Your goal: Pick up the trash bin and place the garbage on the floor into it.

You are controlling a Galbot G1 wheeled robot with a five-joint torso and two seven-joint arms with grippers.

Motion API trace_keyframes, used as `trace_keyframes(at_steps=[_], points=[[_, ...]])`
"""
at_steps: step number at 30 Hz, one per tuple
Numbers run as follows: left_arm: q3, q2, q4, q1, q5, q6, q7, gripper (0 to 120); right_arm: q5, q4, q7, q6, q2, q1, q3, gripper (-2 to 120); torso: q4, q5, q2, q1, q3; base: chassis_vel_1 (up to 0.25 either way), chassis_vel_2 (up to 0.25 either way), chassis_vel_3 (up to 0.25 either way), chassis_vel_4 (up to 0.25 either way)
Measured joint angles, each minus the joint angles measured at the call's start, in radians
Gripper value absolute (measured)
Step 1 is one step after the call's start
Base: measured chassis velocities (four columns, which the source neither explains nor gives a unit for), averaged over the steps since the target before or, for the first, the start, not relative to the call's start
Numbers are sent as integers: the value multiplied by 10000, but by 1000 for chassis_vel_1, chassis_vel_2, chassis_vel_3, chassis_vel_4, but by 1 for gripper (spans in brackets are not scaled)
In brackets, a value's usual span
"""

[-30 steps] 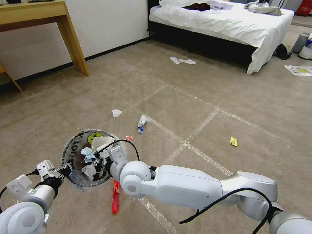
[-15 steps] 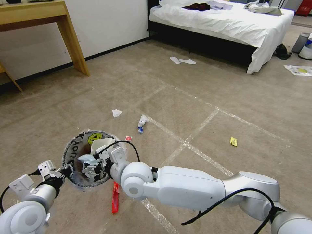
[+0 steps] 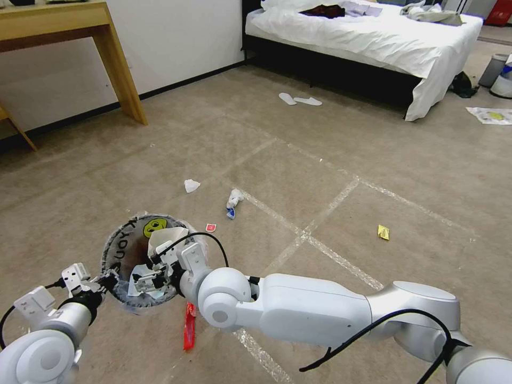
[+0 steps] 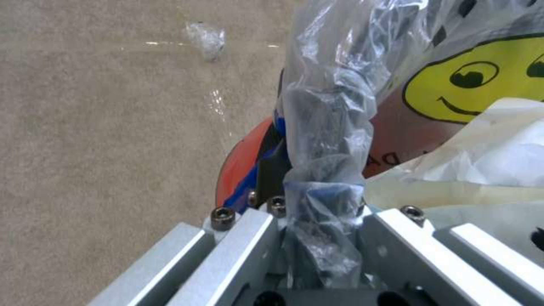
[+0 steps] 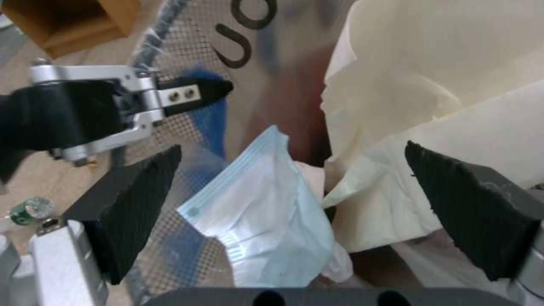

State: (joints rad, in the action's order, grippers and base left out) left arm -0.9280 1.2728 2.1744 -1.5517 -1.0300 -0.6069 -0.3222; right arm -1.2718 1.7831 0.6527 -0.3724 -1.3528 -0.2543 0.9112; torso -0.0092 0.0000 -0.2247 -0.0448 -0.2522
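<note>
The red trash bin (image 3: 124,246), with its black rim, smiley sticker and clear liner, hangs tilted low at my left. My left gripper (image 3: 109,279) is shut on its near rim and liner (image 4: 317,212). Over the bin's mouth my right gripper (image 3: 143,278) is open, fingers wide apart (image 5: 306,204). A light-blue mask (image 5: 266,212) lies loose in the bin below them, beside a cream paper bag (image 5: 431,85). Garbage on the floor (image 3: 330,160): a white tissue (image 3: 191,185), a white-and-blue crumpled piece (image 3: 233,202), a small red wrapper (image 3: 211,227), a long red wrapper (image 3: 189,322), a yellow wrapper (image 3: 383,232).
A bed (image 3: 373,42) stands at the back right with two white slippers (image 3: 298,100) before it. A wooden table (image 3: 120,69) stands at the back left. Two other bins (image 3: 498,74) and a paper sheet (image 3: 490,114) lie far right. Shiny tape strips (image 3: 325,213) cross the carpet.
My right gripper has risen a little over the bin and come nearer to me, toward the near rim. The mask has gone down and now lies in the bin.
</note>
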Motion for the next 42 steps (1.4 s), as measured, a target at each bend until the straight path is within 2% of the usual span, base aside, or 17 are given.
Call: trace_keyframes(at_steps=[9,17,22,34,37,42], points=[[31,51,-13,4,26,0,-1,0,30,286,-28,104,79,-140,-210,100,0,0,0,0,0,0,0,0,0],[13,47,-90,8,44,0,0,0,297,589,-686,683,227,-143,-626,100,0,0,0,0,0,0,0,0,0],[-4,63,-139,23,57,0,-1,0,985,880,-1458,1517,445,-272,-1135,100,0,0,0,0,0,0,0,0,0],[-38,85,-301,14,148,2,-1,0,1161,1439,-2059,2143,762,-685,-2154,100,0,1,0,-1,0,0,0,0,0],[-44,102,-353,13,193,6,-1,0,1157,1638,-2408,2449,901,-797,-2518,100,0,1,0,-1,0,0,0,0,0],[-51,151,-395,13,306,14,-3,0,1224,1902,-3537,3491,1319,-1233,-3529,100,1,1,0,-1,0,0,0,0,0]])
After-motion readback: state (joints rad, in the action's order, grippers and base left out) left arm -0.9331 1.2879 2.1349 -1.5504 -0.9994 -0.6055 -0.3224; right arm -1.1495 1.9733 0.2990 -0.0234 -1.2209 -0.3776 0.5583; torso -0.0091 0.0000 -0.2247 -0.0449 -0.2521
